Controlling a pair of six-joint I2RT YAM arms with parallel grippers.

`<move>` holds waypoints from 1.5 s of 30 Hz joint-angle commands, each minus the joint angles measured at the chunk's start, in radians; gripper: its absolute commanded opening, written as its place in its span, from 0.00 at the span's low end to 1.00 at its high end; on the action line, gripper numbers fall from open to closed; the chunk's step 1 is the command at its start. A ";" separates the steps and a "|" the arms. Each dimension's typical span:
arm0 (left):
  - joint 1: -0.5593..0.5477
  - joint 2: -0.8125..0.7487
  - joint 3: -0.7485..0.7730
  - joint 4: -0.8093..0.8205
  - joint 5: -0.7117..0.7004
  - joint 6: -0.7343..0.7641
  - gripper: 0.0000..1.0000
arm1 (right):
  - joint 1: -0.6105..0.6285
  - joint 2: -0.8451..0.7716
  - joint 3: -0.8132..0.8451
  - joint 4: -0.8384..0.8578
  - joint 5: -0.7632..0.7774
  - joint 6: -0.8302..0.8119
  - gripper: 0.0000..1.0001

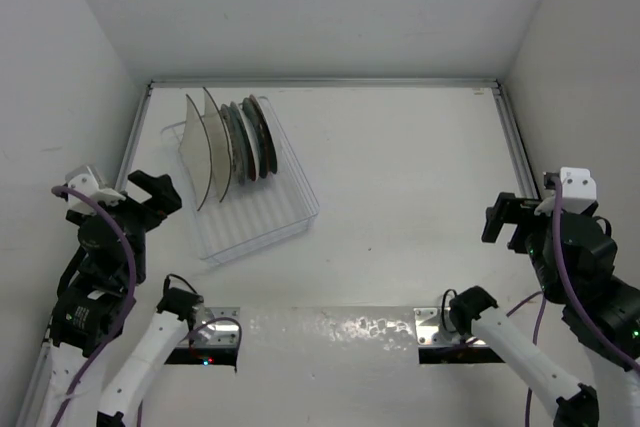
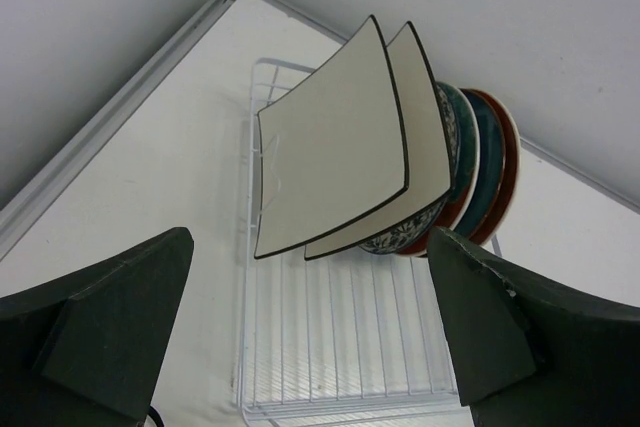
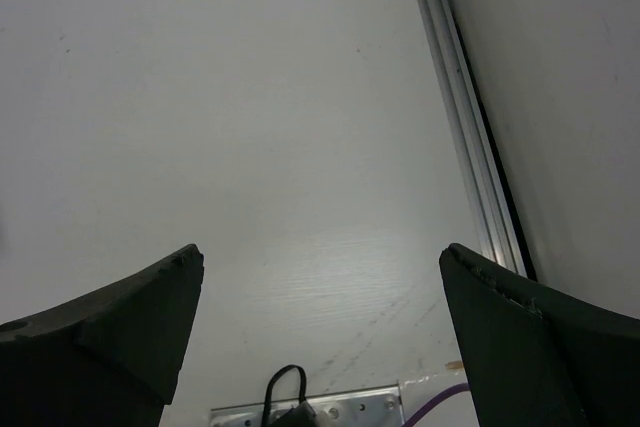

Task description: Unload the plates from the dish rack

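Top external: left end effector (image 1: 152,193) and right end effector (image 1: 502,219) hover raised, far apart, jaws gaping wide, holding nothing.

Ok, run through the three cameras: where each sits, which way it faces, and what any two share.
Top external: above and behind the arms, looking down on the table; both arms show, left gripper and right gripper open.
Left wrist: on the left arm, facing the plates standing in the dish rack; its two fingers frame the view.
Right wrist: on the right arm, facing table and edge rail; its fingers show.
Shared: top external and left wrist both show the dish rack and plates.
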 commanded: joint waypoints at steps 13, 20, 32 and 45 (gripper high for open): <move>0.012 0.168 0.141 0.002 -0.040 -0.076 1.00 | -0.002 0.005 -0.159 0.143 -0.185 0.000 0.99; 0.012 0.569 0.402 0.001 0.115 -0.069 1.00 | -0.004 0.057 -0.265 0.264 -0.362 0.052 0.99; 0.044 1.123 0.763 -0.091 -0.075 -0.094 0.74 | -0.002 0.062 -0.394 0.341 -0.471 0.086 0.99; 0.142 1.220 0.665 -0.012 0.062 -0.085 0.52 | -0.004 0.051 -0.461 0.385 -0.486 0.077 0.99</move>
